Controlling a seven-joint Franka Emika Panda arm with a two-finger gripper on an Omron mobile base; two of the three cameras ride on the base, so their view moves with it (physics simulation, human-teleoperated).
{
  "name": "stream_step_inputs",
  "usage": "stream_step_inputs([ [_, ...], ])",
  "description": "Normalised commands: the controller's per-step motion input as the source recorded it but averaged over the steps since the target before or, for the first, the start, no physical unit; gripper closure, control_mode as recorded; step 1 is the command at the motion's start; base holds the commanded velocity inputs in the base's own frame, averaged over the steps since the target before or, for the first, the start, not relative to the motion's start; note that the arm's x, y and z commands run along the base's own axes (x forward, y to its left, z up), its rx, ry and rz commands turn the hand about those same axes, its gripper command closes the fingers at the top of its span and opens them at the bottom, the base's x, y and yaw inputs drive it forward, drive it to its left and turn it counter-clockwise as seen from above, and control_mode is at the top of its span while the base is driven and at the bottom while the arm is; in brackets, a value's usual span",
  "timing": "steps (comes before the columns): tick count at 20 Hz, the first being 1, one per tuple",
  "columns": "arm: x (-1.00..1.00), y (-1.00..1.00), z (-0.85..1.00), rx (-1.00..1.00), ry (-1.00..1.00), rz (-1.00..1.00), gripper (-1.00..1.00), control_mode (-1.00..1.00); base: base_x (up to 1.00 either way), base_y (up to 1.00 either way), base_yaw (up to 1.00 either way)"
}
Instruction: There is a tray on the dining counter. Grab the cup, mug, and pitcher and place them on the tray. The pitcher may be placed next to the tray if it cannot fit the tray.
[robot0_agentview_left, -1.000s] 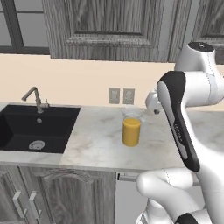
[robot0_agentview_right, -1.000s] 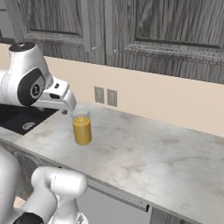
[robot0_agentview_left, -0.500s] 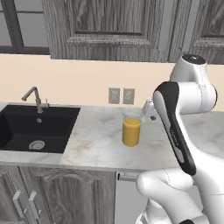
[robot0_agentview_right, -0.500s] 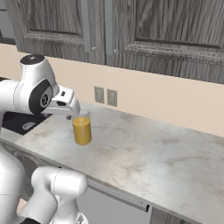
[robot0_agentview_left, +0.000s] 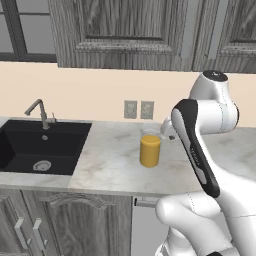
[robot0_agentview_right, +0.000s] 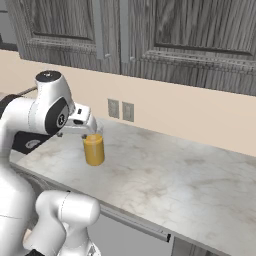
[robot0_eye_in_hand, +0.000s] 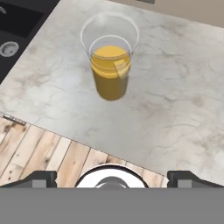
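Hand view: pitcher (robot0_eye_in_hand: 110, 59) stands upright on the marble worktop (robot0_eye_in_hand: 175, 109), clear glass, orange liquid filling roughly the lower two thirds. Gripper (robot0_eye_in_hand: 112, 178) is above the pitcher and back from it, off the worktop's front edge, over wood floor (robot0_eye_in_hand: 39, 153); fingertips (robot0_eye_in_hand: 41, 178) sit far apart at the bottom corners, jaws spread fully wide, nothing between them, no contact with the pitcher.

Left base view: pitcher (robot0_agentview_left: 150, 147) is on the worktop (robot0_agentview_left: 110, 165) right of the black sink (robot0_agentview_left: 40, 150), in front of the two wall outlets (robot0_agentview_left: 138, 109). Faucet (robot0_agentview_left: 42, 114) is behind the sink, well left of the pitcher. The arm's hand end is just right of the pitcher near its rim; touching or not, cannot tell from this angle.

Right base view: pitcher (robot0_agentview_right: 93, 146) is near the worktop's (robot0_agentview_right: 170, 180) left end, outlets (robot0_agentview_right: 121, 110) on the wall behind it to the right. The arm's hand overlaps the pitcher's upper left side in this view but is still short of it. Dark wood cabinets (robot0_agentview_right: 165, 35) hang above the pitcher.
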Motion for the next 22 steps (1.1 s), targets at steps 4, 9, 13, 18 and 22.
stream_step_inputs([
  [4, 0.23, -0.25, -0.24, 0.0, 0.0, 0.08, -1.0, -1.0, 0.0, 0.0, 0.0],
  [9, 0.17, -0.09, -0.28, 0.0, 0.0, 0.11, -1.0, -1.0, 0.0, 0.0, 0.0],
  [13, 0.18, 0.0, -0.34, 0.0, 0.0, 0.14, -1.0, -1.0, 0.0, 0.0, 0.0],
  [18, 0.14, 0.0, -0.24, 0.0, -0.02, 0.1, -1.0, -1.0, 0.0, 0.0, 0.0],
  [22, 0.15, 0.0, -0.19, 0.0, -0.07, 0.08, -1.0, -1.0, 0.0, 0.0, 0.0],
])
